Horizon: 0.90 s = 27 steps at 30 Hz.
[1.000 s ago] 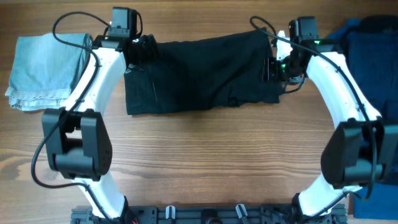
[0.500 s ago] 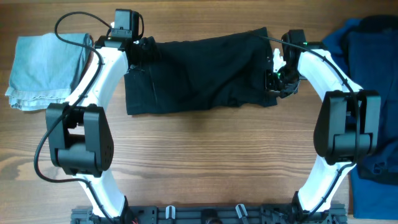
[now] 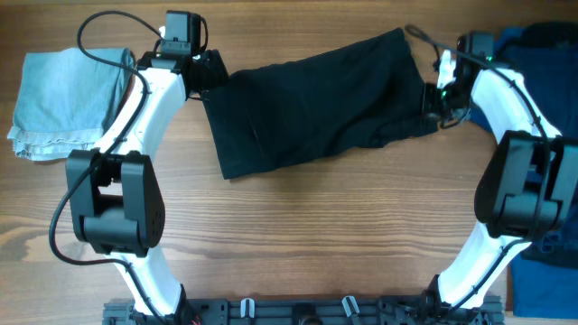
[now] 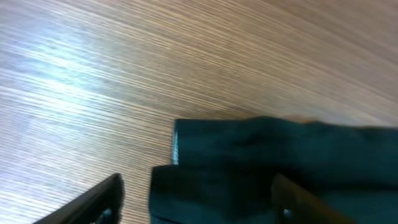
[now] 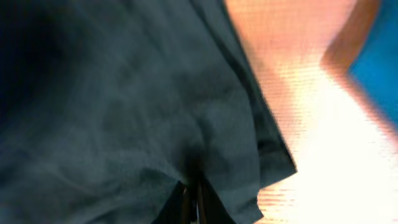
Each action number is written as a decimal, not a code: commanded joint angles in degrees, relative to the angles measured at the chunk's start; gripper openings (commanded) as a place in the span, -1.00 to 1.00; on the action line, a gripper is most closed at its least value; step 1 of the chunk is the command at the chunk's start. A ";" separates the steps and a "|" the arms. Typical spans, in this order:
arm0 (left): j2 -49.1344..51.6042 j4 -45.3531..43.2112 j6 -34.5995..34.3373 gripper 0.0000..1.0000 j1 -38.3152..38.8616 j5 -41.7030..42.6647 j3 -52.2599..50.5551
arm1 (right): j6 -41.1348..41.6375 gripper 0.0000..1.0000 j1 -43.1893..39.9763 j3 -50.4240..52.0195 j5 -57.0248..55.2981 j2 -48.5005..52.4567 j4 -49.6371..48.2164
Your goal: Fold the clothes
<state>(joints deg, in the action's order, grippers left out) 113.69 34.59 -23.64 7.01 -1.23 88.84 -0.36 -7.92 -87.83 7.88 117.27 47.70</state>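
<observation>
The clothes, a pair of black shorts (image 3: 316,104), lie flat on the wooden table, slanting from lower left up to upper right. My right gripper (image 3: 435,99) is at their right edge, and the right wrist view shows it (image 5: 193,202) shut on a pinch of the black fabric (image 5: 124,93). My left gripper (image 3: 209,77) hovers at the shorts' upper left corner. In the left wrist view it (image 4: 196,202) is open, its fingers (image 4: 93,202) wide apart, with the corner of the shorts (image 4: 280,155) lying between them.
A pale blue folded cloth (image 3: 63,99) lies at the table's far left. A deep blue rumpled garment heap (image 3: 542,72) sits at the far right, close behind my right arm, and shows as a blue patch (image 5: 379,56) in the right wrist view.
My right gripper closed on the shorts' right edge and pulled it right and toward the back, so the shorts slid right and now lie slanted. The left gripper stayed near the left corner.
</observation>
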 commanded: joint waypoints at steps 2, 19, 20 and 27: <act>-2.14 3.10 -2.54 -0.92 0.31 16.90 2.12 | 0.66 -0.38 0.24 -5.68 2.71 -7.61 0.28; 12.66 -5.33 1.27 -0.92 2.73 -0.37 0.85 | 0.33 -0.91 4.94 -5.46 9.60 4.59 -12.07; 12.68 -6.99 2.58 -0.92 2.67 -2.91 0.85 | 0.35 -0.91 4.96 -5.46 9.49 5.86 -12.17; 12.66 -12.68 9.97 -0.92 -0.04 -4.20 0.85 | 0.57 -0.92 4.98 -4.76 6.29 12.26 -1.05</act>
<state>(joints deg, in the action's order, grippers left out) 125.25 23.05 -16.78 8.95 -3.55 89.73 0.75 -3.14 -92.95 16.01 127.15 44.45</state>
